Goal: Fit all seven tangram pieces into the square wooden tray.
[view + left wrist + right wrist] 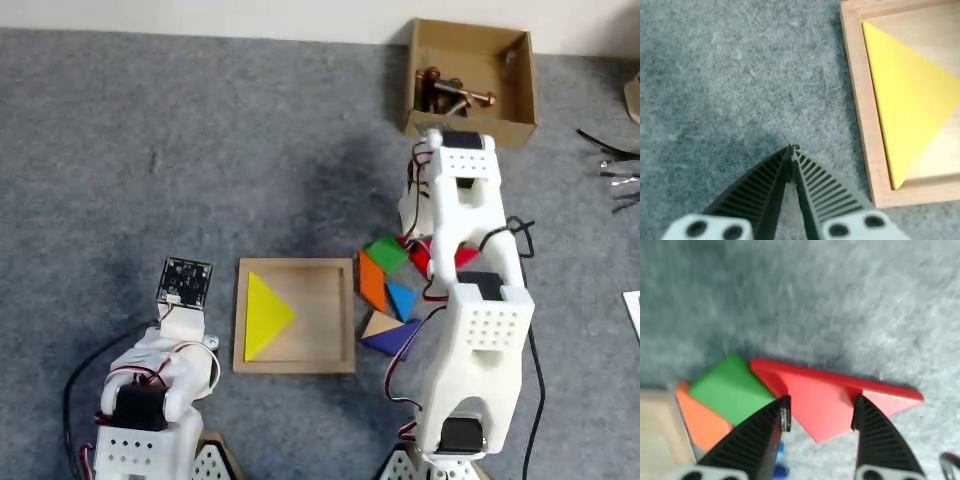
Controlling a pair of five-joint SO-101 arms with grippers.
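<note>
Tray [295, 264] is holding just the yellow triangle [262, 315].
Right gripper [822, 407] is hanging jaws-spread over the red triangle [830, 390] beside it; left gripper [791, 148] is sitting opposite, jaws pressed together.

From above, the right arm [478, 330] covers most of the flat red triangle [421, 258] and one end of the dark blue triangle [388, 341] — I can't see how far either runs beneath it. At the right wrist, the black fingers of the right gripper [821, 406] mask parts of the red triangle's edges. The orange piece [704, 422] lies beside the green square [730, 387], and the small blue piece [781, 462] is a mere sliver. The square wooden tray [856, 75] and its yellow triangle [910, 100] run off the left wrist picture's edge. The copper-coloured bits [450, 95] in the cardboard box [522, 88] are too small to identify.
</note>
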